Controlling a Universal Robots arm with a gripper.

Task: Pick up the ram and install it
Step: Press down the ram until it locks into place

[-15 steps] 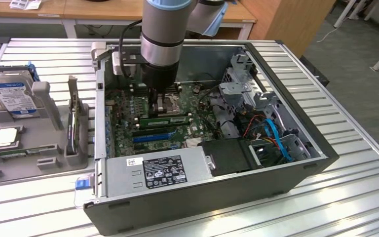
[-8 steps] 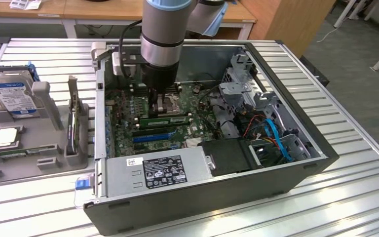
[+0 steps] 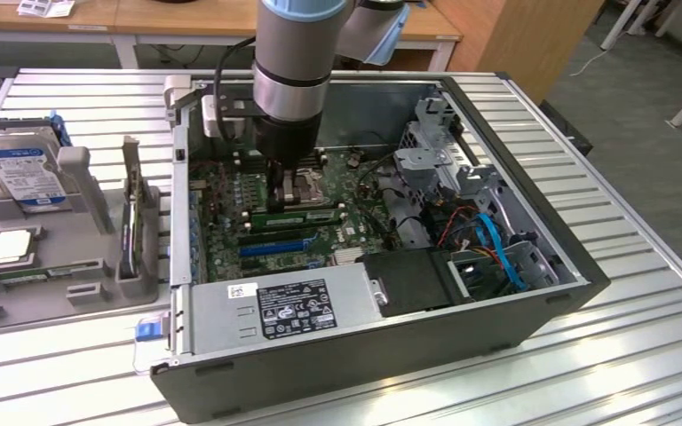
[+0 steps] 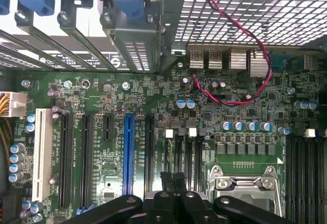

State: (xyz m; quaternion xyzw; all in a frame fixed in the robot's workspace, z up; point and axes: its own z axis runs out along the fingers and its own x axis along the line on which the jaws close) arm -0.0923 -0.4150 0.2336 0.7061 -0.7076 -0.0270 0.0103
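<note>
We are seeing the claw [image 3: 285, 191] standing low inside the open computer case [image 3: 460, 342], over the motherboard [image 3: 228, 200]. In the wrist view the claw [image 4: 173, 179] is showing its two fingers pressed together, fully closed, and nothing is showing between the fingers [image 4: 166, 180]. They are hanging over the black slots [image 4: 184, 155] beside the CPU socket [image 4: 245, 189].

In the exterior view the ram [image 3: 299, 216] is lying as a long green stick across the board. It is just in front of the claw tips, between the socket [image 3: 305, 185] and the blue slot [image 3: 276, 242]. We cannot tell whether the tips are touching it, or whether it is sitting fully in its slot.

The case walls are closing the working area on all sides. To the exterior view's right the metal drive cage [image 3: 436, 146] and a bundle of blue cables [image 3: 497, 244] are standing near the arm. In front, the power supply [image 3: 281, 311] with its white label is covering the near part of the board. Above the board itself the room is open. In the wrist view a thin red wire [image 4: 244, 45] is looping over the board near the rear ports, apart from the fingers.

Outside the case, on the exterior view's left, a grey holder [image 3: 86, 182] on the ribbed desk [image 3: 638, 355] is carrying the blue-labelled hard drive [image 3: 21, 169] and a square silver chip [image 3: 7, 246].
</note>
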